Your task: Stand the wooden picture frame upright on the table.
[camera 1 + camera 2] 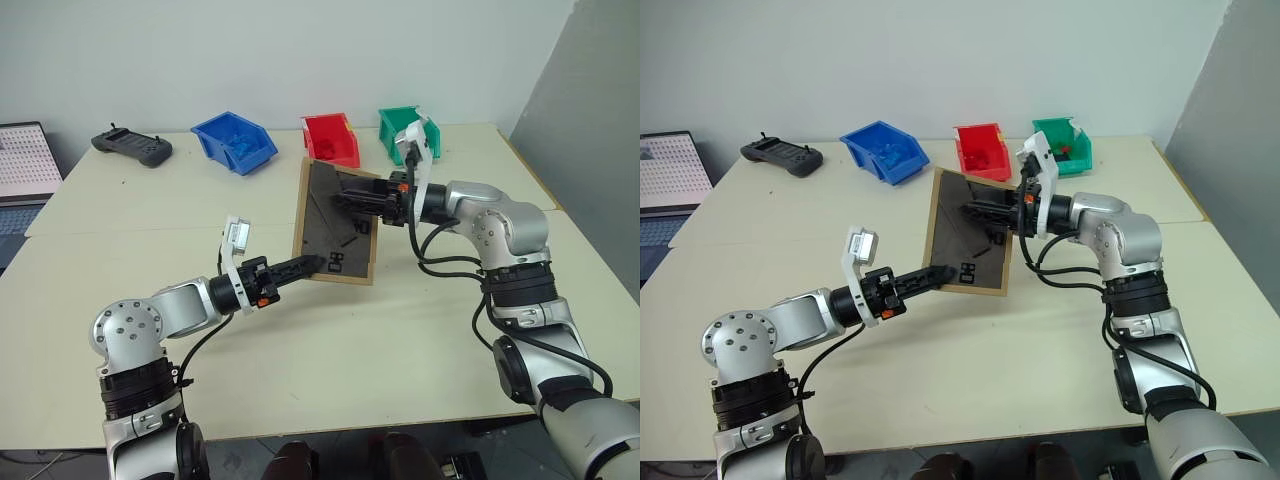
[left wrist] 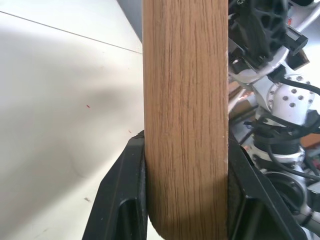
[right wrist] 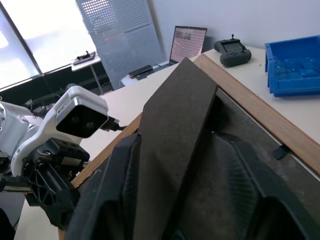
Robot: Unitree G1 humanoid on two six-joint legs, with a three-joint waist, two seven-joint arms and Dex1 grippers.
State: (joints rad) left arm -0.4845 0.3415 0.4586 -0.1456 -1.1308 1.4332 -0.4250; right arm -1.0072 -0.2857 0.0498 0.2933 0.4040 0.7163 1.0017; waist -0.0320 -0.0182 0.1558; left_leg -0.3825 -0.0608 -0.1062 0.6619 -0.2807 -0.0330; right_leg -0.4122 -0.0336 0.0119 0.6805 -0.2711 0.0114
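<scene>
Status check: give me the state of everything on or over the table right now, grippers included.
wooden picture frame: raised, tilted, back panel facing camera
fold-out stand: between right gripper's fingers
left gripper: shut on frame's edge
right gripper: at the stand
blue bin: upright
red bin: upright
green bin: upright

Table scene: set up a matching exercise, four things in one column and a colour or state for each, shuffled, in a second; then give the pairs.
Things:
1. wooden picture frame
2. handheld controller
3. bin nearest the controller
4. middle bin

States or colours:
A. red
B. lifted, dark back towards the robot, left gripper shut on its lower edge
C. blue
D. dark grey, lying on the table

Pairs: 1-B, 2-D, 3-C, 4-A
</scene>
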